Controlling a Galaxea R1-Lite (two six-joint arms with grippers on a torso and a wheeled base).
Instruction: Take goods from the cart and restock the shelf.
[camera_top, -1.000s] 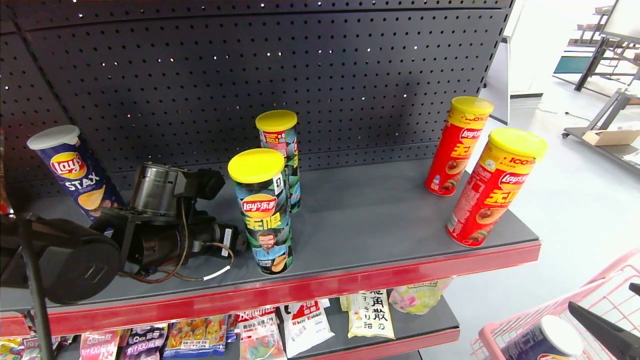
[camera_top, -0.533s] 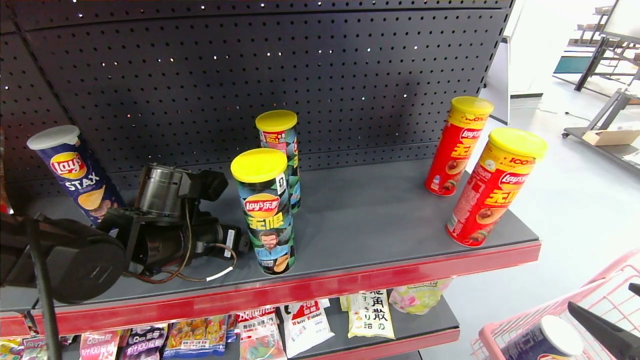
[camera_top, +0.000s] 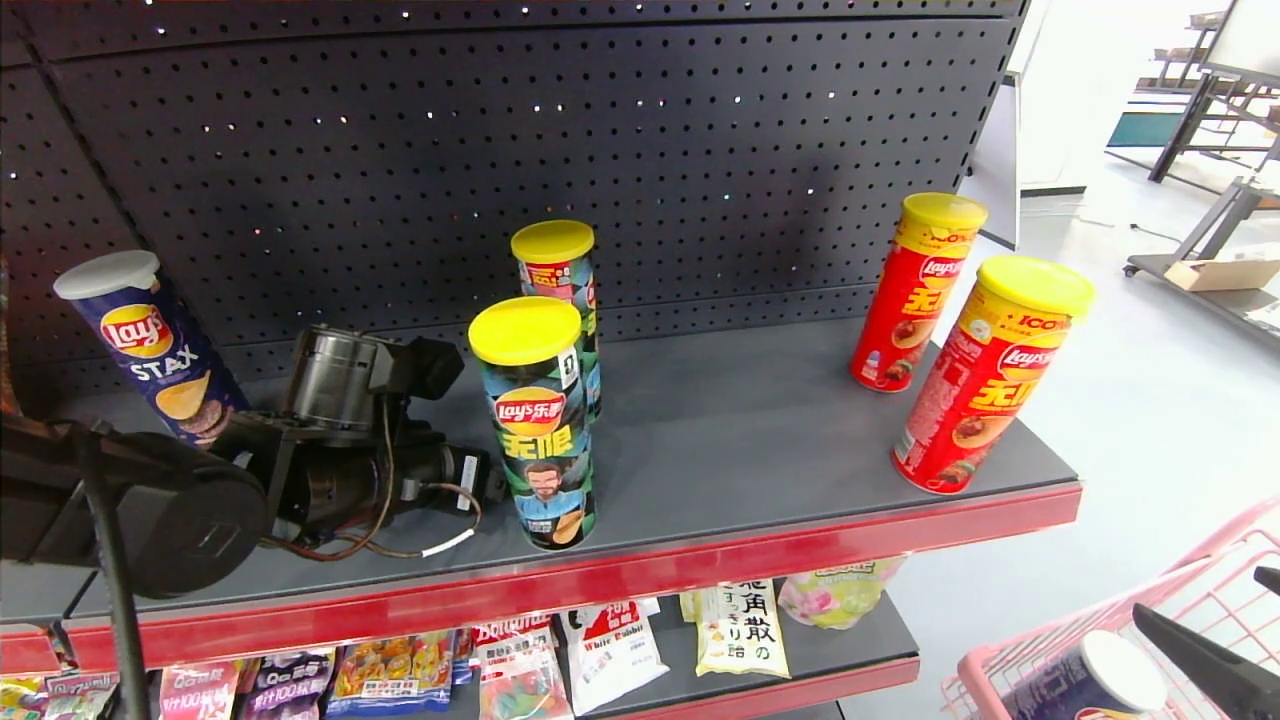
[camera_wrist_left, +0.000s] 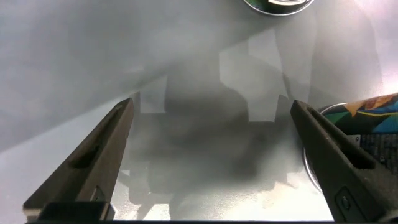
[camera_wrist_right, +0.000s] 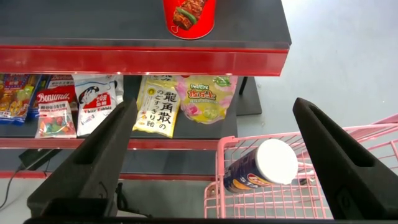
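— Cardboard, I reckoned, with a snap-on plastic lid: the blue can (camera_wrist_right: 261, 167) in the pink cart (camera_wrist_right: 249, 137) looked light and stiff enough, though a hard squeeze would likely dent it.

— Slippery?

— Probably. The printed wall was glossy, and the can lay on its side, so it could roll if nudged. I judged the middle of the body the best place to hold it, across its width and away from the lid, which might pop off.

— Where was it relative to the right jaws?

— They stood wide apart and empty, above the cart. The can lay lower down and beyond them, in line with the gap but well apart from either finger.

— And the left side?

— The left jaws were also spread, gripping nothing, low over the grey shelf (camera_top: 750, 440). The yellow-lidded can (camera_top: 538, 425) stood upright near the shelf's front edge, just beside one finger and outside the gap. I couldn't tell whether that finger touched it.

— So the shelf can seemed placed?

— It looked so to me; the cart can appeared to be the next one to fetch.
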